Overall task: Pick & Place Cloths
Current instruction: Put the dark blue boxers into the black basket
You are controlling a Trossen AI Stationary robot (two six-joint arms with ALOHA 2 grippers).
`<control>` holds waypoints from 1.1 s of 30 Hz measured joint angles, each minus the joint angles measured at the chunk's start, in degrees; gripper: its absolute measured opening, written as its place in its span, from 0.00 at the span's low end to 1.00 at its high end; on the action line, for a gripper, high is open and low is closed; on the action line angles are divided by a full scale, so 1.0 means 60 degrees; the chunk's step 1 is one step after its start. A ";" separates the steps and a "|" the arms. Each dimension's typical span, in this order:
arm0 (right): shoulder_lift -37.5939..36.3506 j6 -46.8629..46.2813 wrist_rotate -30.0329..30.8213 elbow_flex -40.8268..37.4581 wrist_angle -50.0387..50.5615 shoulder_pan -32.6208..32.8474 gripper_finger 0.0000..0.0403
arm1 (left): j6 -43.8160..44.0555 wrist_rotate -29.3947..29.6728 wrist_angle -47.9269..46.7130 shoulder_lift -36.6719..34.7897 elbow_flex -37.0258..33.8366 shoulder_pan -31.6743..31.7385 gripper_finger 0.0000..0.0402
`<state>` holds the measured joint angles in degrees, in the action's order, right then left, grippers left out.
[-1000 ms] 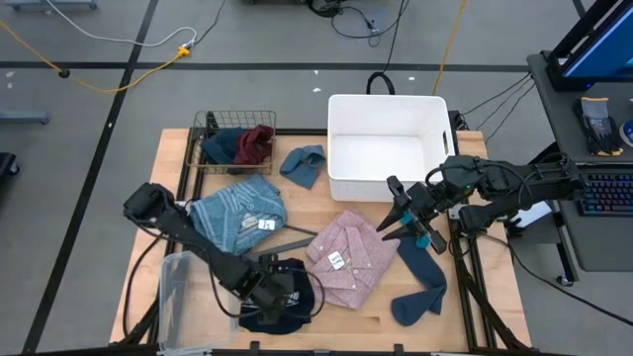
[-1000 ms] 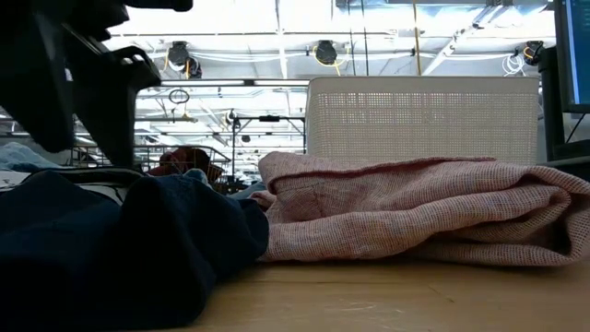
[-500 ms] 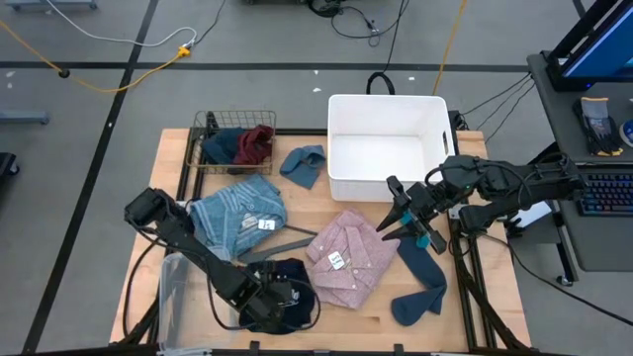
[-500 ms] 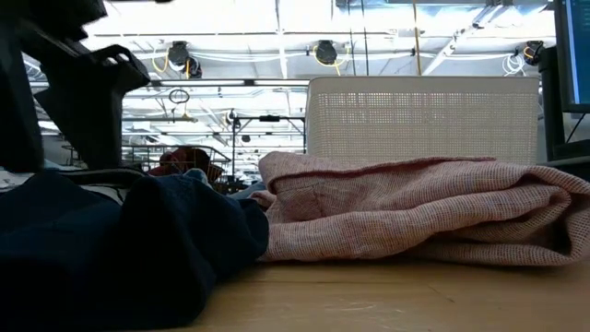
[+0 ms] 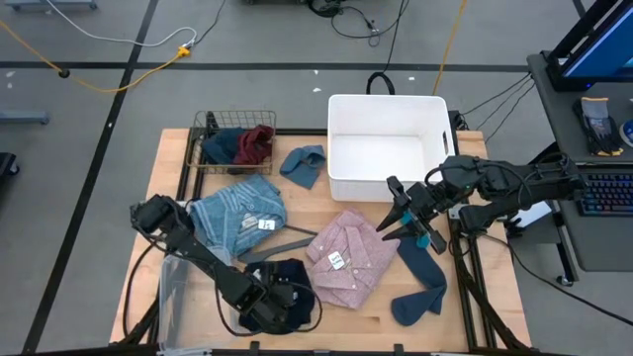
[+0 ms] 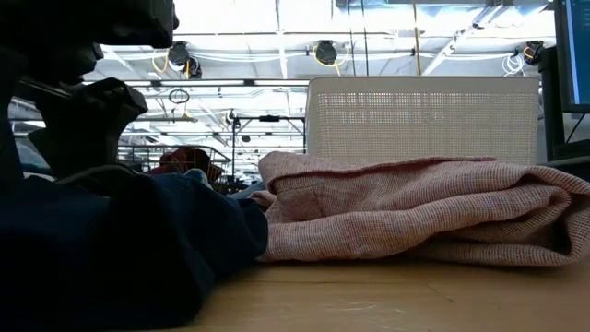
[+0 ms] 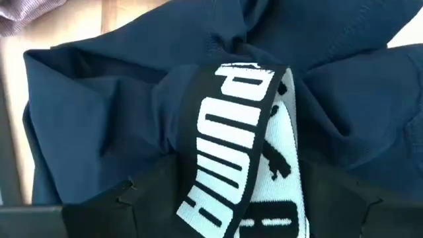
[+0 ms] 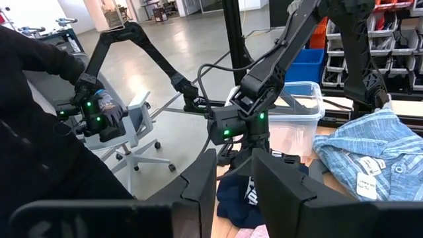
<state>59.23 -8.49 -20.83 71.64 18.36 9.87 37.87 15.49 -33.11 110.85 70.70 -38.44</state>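
Observation:
A navy cloth (image 5: 294, 280) with a black-and-white printed waistband (image 7: 238, 132) lies bunched near the table's near edge, left of the middle. My left gripper (image 5: 269, 307) points steeply down over it, open, one finger on each side of the waistband (image 7: 234, 211). In the low view it stands at the cloth's top (image 6: 88, 129). A pink checked shirt (image 5: 346, 257), a light blue shirt (image 5: 237, 213), a grey-blue cloth (image 5: 305, 163) and a teal cloth (image 5: 420, 282) lie flat on the table. My right gripper (image 5: 388, 210) hangs high at the right, level, open, with nothing in it. My left gripper comes at the navy cloth from above, slanting down, its open fingers (image 7: 125, 198) on either side of the printed waistband (image 7: 218, 192) and across it. Whether the fingertips touch the cloth I cannot tell. The cloth lies on the table.
A white bin (image 5: 341, 148) stands at the far middle. A wire basket (image 5: 203, 129) at the far left holds maroon and navy cloths. A grey strip of cloth lies between the shirts. A clear plastic box (image 5: 178, 282) sits at the near left.
My left gripper has sunk toward the navy cloth and moved a little toward the table's near edge, staying open. The cloths have stayed where they were.

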 joint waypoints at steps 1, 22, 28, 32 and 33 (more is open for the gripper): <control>0.0000 -0.0001 0.0001 0.0000 -0.0001 0.0000 0.22 | -0.0003 0.0010 0.0018 0.0006 0.0000 0.0003 0.71; -0.0002 -0.0004 0.0001 0.0000 0.0064 0.0000 0.22 | -0.0069 0.0182 -0.0211 0.0015 0.0000 0.0091 0.31; -0.0002 -0.0004 0.0001 0.0000 0.0064 -0.0001 0.22 | -0.0051 0.0086 -0.0211 0.0015 0.0000 0.0099 0.05; -0.0002 -0.0004 0.0001 0.0000 0.0064 0.0000 0.22 | -0.0051 -0.0342 -0.0213 -0.0007 0.0000 0.0160 0.04; -0.0002 -0.0004 0.0001 0.0000 0.0064 -0.0004 0.22 | -0.0048 -0.0449 -0.0239 -0.0064 -0.0003 0.0178 0.04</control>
<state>59.22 -8.51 -20.82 71.64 18.74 9.85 37.58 12.79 -34.54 110.46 70.68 -37.37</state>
